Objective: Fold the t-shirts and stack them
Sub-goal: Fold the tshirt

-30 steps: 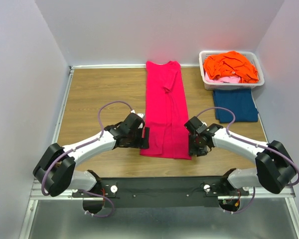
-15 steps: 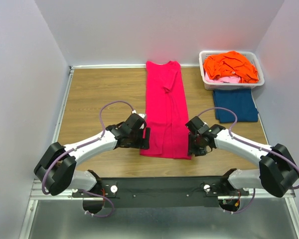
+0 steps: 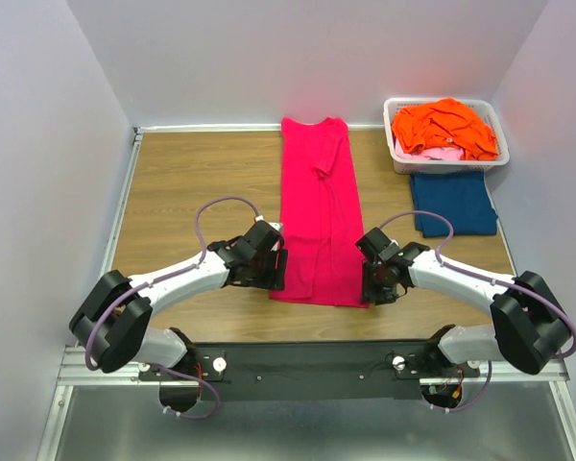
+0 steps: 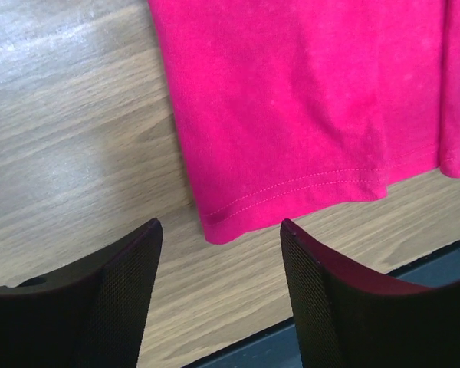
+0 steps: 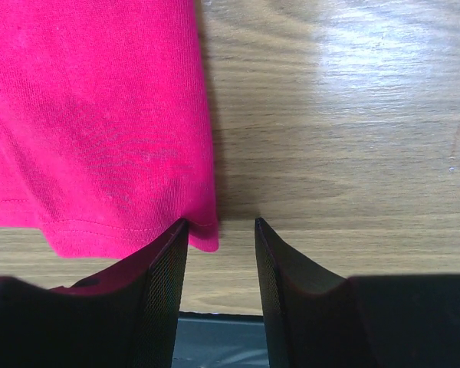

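A small inward slide of the left gripper (image 3: 274, 267) since a second ago, ending right at the near-left hem corner of the magenta-pink t-shirt (image 3: 319, 206). Fingers (image 4: 123, 284) narrowed a little on the way, yet open, straddling that corner with nothing pinched. No such shift at the right gripper (image 3: 376, 283): parked as before at the near-right hem corner, fingers (image 5: 165, 276) apart, one brushing the cloth edge, bare wood in the gap, nothing held. Reads as both sides lining up for a hem grab, ahead of a fold toward the collar. Shirt itself unmoved, flat and lengthwise in a narrow strip down the middle of the surface (image 3: 192, 182), sleeves already turned in.

Around: dark blue t-shirt (image 3: 453, 202) folded flat at the right, just in front of the white basket (image 3: 396, 154). Inside it, orange t-shirt (image 3: 446, 127) heaped over a pale pink t-shirt (image 3: 440, 153). Nothing across the fold path. Likely snag: thin hem lying flat against wood, easy to miss or to catch by a single layer only.
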Available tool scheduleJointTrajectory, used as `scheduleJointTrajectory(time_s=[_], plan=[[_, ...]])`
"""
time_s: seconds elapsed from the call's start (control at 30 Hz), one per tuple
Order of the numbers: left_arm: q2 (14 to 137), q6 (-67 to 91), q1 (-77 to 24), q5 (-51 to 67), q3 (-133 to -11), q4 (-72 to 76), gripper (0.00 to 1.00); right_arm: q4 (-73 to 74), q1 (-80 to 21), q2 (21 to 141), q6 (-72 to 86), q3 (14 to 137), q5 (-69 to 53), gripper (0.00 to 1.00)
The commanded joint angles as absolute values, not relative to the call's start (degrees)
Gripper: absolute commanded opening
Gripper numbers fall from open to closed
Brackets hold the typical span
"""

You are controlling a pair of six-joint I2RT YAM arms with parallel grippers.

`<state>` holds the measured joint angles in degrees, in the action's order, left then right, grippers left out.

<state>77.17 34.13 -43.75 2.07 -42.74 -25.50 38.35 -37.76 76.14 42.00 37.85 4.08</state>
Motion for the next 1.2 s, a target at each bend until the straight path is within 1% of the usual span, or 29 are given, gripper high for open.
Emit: scheduleJointTrajectory(time_s=[0.0,0.03,0.1,0.2,0.23,0.33,0.37,0.43,0.6,0.67,0.73,0.8,0.87,0.9,1.17], plan=[[78.3,34.5,-44.3,0.8,-44.2,-25.9,0.66,37.4,-37.5,77.6,42.4,35.9,3.6,0.47],[78.2,34.5,-44.3,0.6,-44.2,-25.9,0.65,37.2,-37.5,77.7,42.3,35.6,3.8,0.47],[78.5,34.5,-44.4,0.4,-44.2,-26.0,0.65,37.1,-37.5,78.0,42.3,35.4,3.5,0.42],[79.1,34.4,-44.5,0.4,-44.6,-26.3,0.65,36.9,-37.5,79.4,41.7,35.3,2.7,0.32],[79.3,34.3,-44.5,0.4,-44.6,-26.2,0.65,36.9,-37.5,79.5,41.7,35.3,2.6,0.25],[79.6,34.4,-44.6,0.4,-44.6,-26.2,0.66,36.9,-37.5,79.9,41.7,35.2,2.0,0.13],[79.8,34.3,-44.6,0.4,-44.6,-26.3,0.67,37.0,-37.5,79.9,41.6,35.2,1.9,0.06],[80.1,34.3,-44.7,0.4,-44.6,-26.5,0.68,36.9,-37.5,79.7,41.5,35.2,1.9,0.01],[81.7,34.3,-45.3,0.4,-45.4,-27.6,0.67,36.8,-37.5,79.5,41.1,35.2,1.8,0.01],[82.6,34.4,-45.7,-1.9,-45.9,-28.2,0.66,36.7,-37.5,79.4,41.0,35.4,1.7,0.01],[83.4,34.5,-46.1,-2.8,-46.2,-29.1,0.65,36.7,-37.5,79.3,40.9,35.3,1.5,0.01],[84.6,34.5,-46.6,-3.5,-46.7,-29.6,0.57,36.4,-37.5,79.4,40.7,35.2,1.3,0.01],[85.5,34.6,-46.7,-4.5,-47.1,-30.0,0.54,36.3,-37.5,79.5,40.6,35.1,1.1,0.01],[85.8,34.7,-46.8,-4.7,-47.3,-30.1,0.50,36.2,-37.5,79.4,40.6,35.1,1.1,0.01],[89.2,34.3,-47.7,-4.9,-48.5,-30.4,0.48,35.9,-37.5,79.2,40.4,34.9,1.2,0.01]])
